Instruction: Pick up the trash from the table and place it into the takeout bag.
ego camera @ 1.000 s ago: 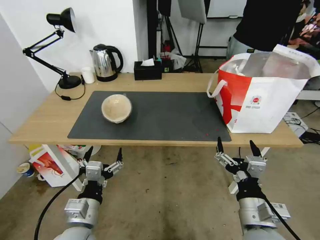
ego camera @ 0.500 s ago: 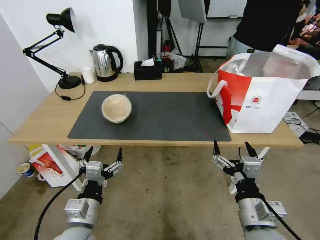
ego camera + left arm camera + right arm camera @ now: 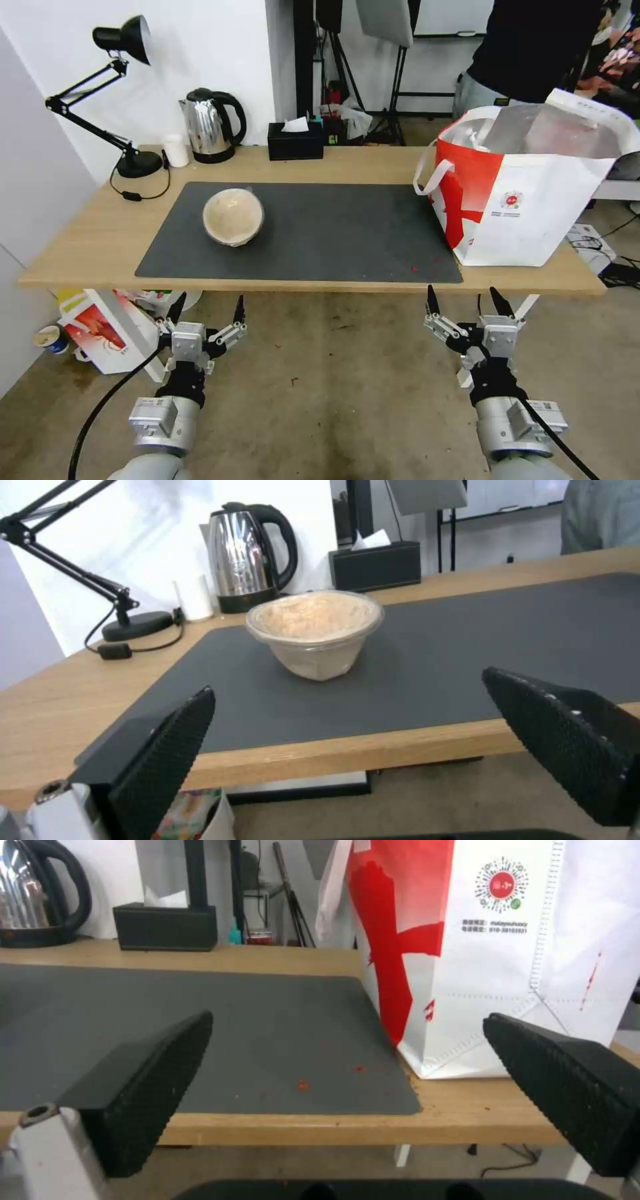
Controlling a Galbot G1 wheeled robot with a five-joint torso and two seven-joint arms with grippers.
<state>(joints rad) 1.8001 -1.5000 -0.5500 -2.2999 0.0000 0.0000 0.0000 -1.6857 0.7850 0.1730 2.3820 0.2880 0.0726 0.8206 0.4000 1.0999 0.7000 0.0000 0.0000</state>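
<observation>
Jaws of both grippers gape empty below the desk [image 3: 100, 247] edge; the bowl [image 3: 233, 216] sits ahead of the left gripper [image 3: 207, 312], probably nearer it than the right gripper [image 3: 465, 304], bag [image 3: 527, 187] beyond that.

Silver arms, black ribbed fingers [image 3: 431, 298], seemingly rubber.

The takeout bag [image 3: 527, 200] is cut off at its 3 o'clock side by the right wrist view's edge, and its inside is mostly hidden behind the foil-lined walls — what lies in it cannot be told. The small print under the red logo [image 3: 502, 884] is too fine to be read. The tan bowl's [image 3: 313, 630] contents are blurred. The kettle [image 3: 30, 895] is cropped at 9 o'clock.
</observation>
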